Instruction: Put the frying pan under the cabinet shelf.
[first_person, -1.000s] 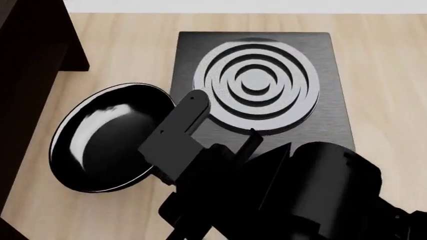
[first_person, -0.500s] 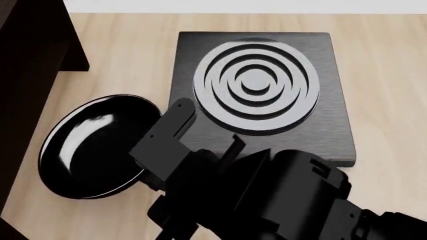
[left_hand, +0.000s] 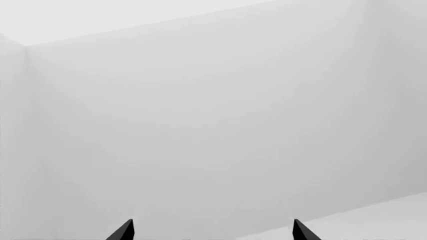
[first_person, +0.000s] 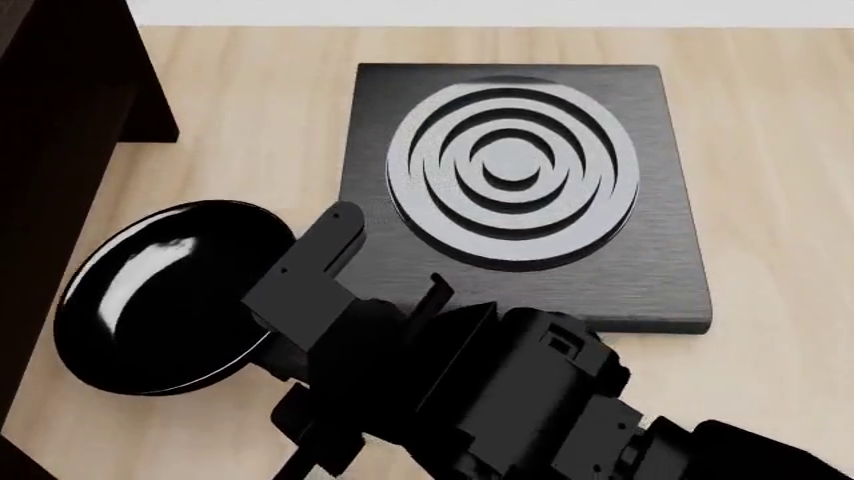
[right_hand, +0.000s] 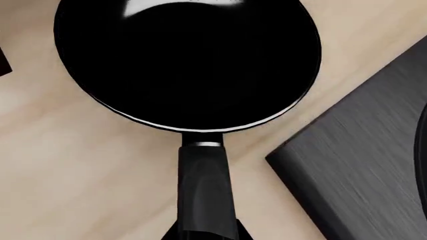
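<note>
The right gripper had its fingers closed on the handle of the pan, presumably because the short handle gave the only firm hold while keeping the bowl level. In the head view the pan sat at about nine o'clock from the gripper, low over the counter and just beside the cabinet, whose dark boards rose at ten o'clock. The ringed plate lay at one o'clock, clear of the path. The left fingers were spread apart, idle, facing a blank wall.
</note>
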